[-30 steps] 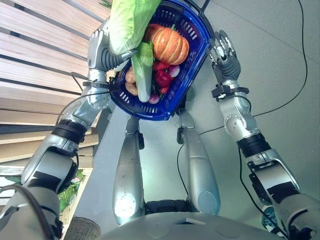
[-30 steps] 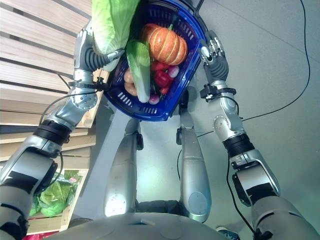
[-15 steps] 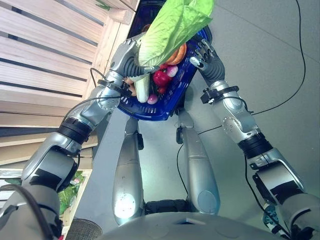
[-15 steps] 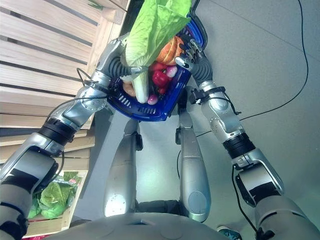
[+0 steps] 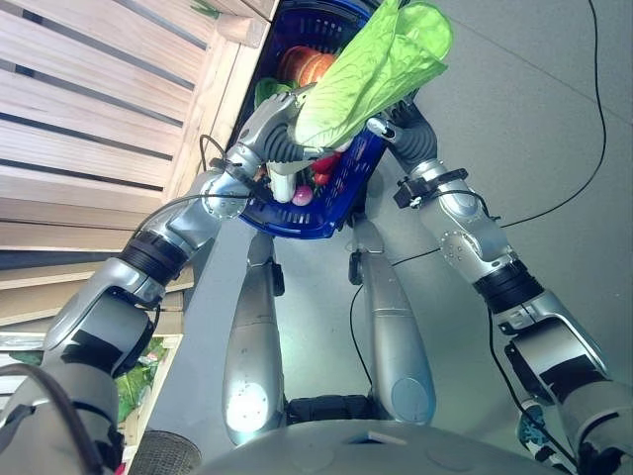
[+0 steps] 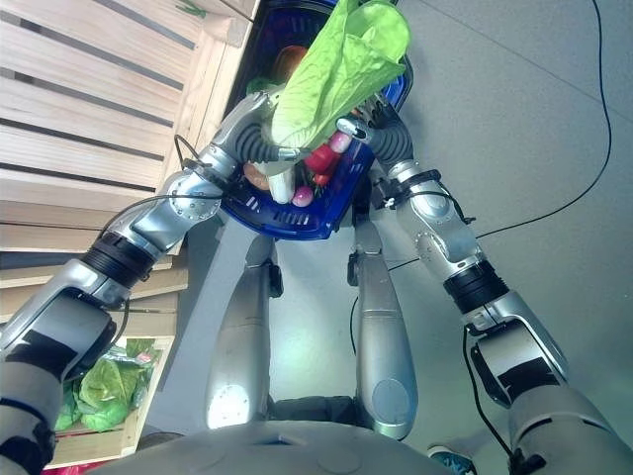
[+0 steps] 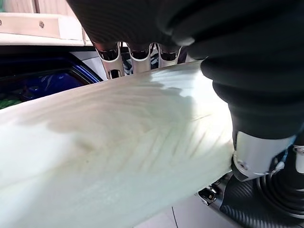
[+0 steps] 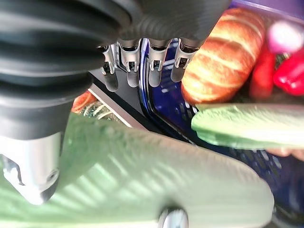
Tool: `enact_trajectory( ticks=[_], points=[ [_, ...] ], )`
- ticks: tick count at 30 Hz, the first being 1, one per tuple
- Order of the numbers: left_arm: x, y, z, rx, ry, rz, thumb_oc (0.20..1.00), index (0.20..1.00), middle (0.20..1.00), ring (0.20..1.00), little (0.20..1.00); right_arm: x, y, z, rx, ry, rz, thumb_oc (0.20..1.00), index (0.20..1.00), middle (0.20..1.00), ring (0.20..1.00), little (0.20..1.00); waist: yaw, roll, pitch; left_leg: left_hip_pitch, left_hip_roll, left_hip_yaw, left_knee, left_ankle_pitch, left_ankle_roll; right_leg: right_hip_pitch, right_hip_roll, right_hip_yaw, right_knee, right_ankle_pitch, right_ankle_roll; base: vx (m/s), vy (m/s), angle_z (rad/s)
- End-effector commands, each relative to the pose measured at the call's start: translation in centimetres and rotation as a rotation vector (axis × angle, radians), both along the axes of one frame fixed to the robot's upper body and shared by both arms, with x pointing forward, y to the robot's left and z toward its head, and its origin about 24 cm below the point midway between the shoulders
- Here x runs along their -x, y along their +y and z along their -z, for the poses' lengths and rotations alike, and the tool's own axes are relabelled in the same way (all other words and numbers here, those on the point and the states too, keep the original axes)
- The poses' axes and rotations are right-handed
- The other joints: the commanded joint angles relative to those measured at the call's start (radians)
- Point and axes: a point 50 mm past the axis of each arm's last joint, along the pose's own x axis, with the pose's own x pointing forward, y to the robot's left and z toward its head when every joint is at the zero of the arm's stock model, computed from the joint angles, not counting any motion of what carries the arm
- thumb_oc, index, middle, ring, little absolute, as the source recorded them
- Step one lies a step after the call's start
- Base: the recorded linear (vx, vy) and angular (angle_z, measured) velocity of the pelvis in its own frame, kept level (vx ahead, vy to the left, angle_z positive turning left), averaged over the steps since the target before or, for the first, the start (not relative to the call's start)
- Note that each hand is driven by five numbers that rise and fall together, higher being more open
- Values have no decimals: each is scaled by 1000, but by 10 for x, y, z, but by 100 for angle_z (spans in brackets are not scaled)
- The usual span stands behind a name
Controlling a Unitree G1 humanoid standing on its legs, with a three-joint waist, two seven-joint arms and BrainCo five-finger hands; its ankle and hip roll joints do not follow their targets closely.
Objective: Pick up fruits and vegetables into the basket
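Note:
A blue basket point(image 5: 309, 228) stands on the floor, holding a pumpkin point(image 5: 309, 63), red peppers point(image 6: 322, 158), a pink radish point(image 5: 302, 196) and a lettuce point(image 8: 247, 126). My left hand point(image 5: 267, 117) is shut on a large leafy cabbage point(image 5: 381, 64) by its pale stalk point(image 7: 118, 156) and holds it slanted above the basket's middle. The fingers point(image 7: 133, 57) wrap behind the stalk. My right hand point(image 5: 401, 129) hovers at the basket's right rim, right beside the cabbage leaves point(image 8: 142, 180), with relaxed fingers point(image 8: 152, 66).
Wooden slatted shelving point(image 5: 89, 119) runs along the left, close to the basket. A wooden crate with green leaves point(image 6: 104, 391) sits at the lower left. Grey floor point(image 5: 534, 119) lies to the right.
My left hand has swung the cabbage to the right, from the basket's left side to over its middle. My right hand has moved in from the right to the cabbage's leaves.

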Motion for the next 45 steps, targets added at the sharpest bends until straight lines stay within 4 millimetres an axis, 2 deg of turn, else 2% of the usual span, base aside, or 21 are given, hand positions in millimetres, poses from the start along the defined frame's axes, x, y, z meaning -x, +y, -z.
enact_trajectory(
  ticks=[1,10,21,22,23,24,39,40,41,45],
  points=[
    [15,-27,-6,-13,-9,150,200,200,200,200,200,23,25,-32,-97,-142,-231,1000,1000,1000,1000,1000,-5,14,-18,-23,-50,38,-6,-13,27,40,30,-48,73,-82,76,0,0,0],
    [9,-21,9,-85,94,127,200,200,200,200,200,27,27,-35,-232,-120,-391,1000,1000,1000,1000,1000,1,9,-18,-23,-48,33,1,-17,27,37,26,-53,79,-80,81,1,-3,0],
    [7,-18,13,-161,156,121,200,200,200,200,200,31,21,-41,-368,-170,-456,1000,1000,1000,1000,1000,0,3,-18,-24,-49,28,-4,-20,30,36,23,-55,68,-71,84,0,0,0],
    [7,-18,14,-168,162,121,200,200,200,200,200,32,20,-41,-379,-178,-462,749,749,749,749,749,-1,2,-18,-23,-50,27,-3,-21,31,36,22,-55,67,-70,84,0,0,0],
    [6,-18,14,-171,165,120,200,200,200,200,200,32,20,-42,-384,-184,-460,297,297,297,297,297,-1,2,-18,-23,-50,27,-3,-21,31,35,22,-55,67,-69,85,0,0,0],
    [6,-19,14,-176,171,119,200,200,200,200,200,33,19,-43,-394,-194,-470,200,200,200,200,200,-2,2,-18,-23,-50,28,-4,-21,31,35,22,-55,65,-68,85,0,0,0],
    [5,-19,17,-200,180,90,200,200,200,200,200,33,20,-39,-375,-192,-464,200,200,200,200,200,-1,2,-18,-25,-53,26,-13,-18,34,37,20,-60,53,-64,87,0,0,0],
    [5,-18,18,-195,176,80,376,376,376,376,376,33,20,-39,-375,-191,-467,200,200,200,200,200,0,1,-18,-24,-53,26,-14,-18,34,38,20,-60,53,-63,87,0,0,0],
    [4,-17,18,-180,173,69,1000,1000,1000,1000,1000,33,20,-38,-373,-191,-469,200,200,200,200,200,0,1,-18,-24,-52,26,-13,-18,33,38,19,-60,54,-64,88,0,0,0],
    [4,-13,16,-37,176,49,1000,1000,1000,1000,1000,33,20,-37,-380,-192,-463,200,200,200,200,200,3,2,-18,-22,-55,24,-17,-15,34,41,20,-61,50,-63,87,0,0,0]
  ],
)
